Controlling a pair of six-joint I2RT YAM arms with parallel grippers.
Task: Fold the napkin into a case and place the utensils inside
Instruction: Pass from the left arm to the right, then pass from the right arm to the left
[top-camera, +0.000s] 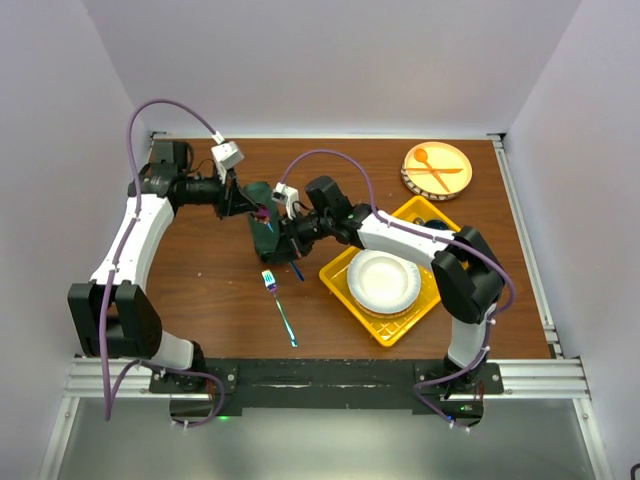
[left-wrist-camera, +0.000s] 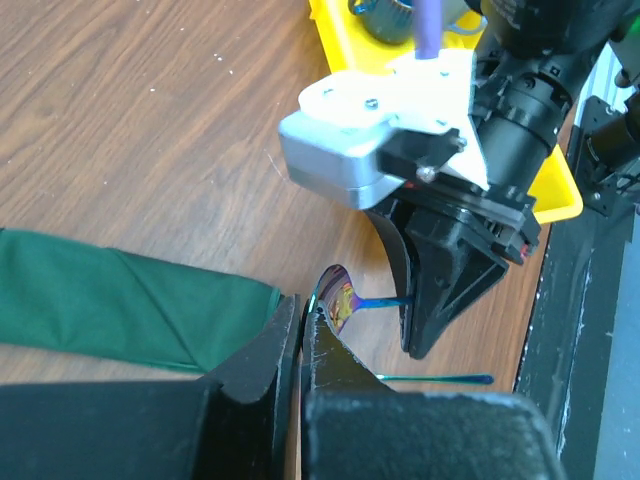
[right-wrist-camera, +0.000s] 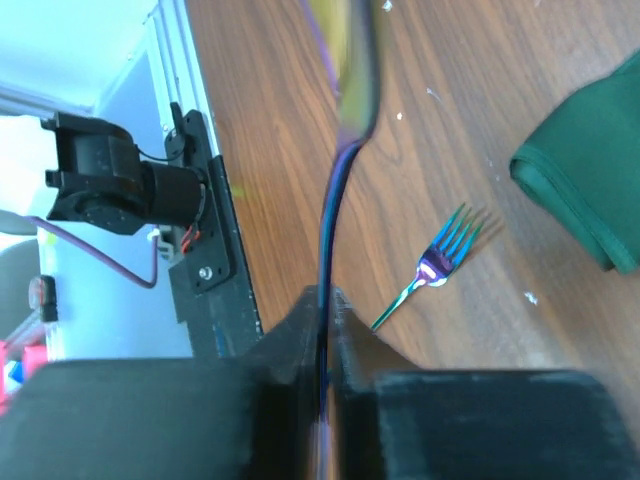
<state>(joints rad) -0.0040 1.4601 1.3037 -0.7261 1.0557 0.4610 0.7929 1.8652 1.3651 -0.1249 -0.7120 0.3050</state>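
Pinched tight in my right gripper (right-wrist-camera: 325, 300), the spoon (right-wrist-camera: 334, 200) is held by its thin handle, its bowl up in the air, well above the green case (left-wrist-camera: 130, 305), which lies flat. My left gripper (left-wrist-camera: 302, 312) is closed at the spoon's bowl; whether it nips it I cannot tell. Best, I judge, to bring the spoon low, in line with the case, then slide it in. The fork (top-camera: 278, 300) lies near the case. Right of the case, a yellow tray (top-camera: 338, 272) holds a white plate (top-camera: 383, 280); beyond, a round dish (top-camera: 409, 182) carries orange utensils (top-camera: 437, 168).
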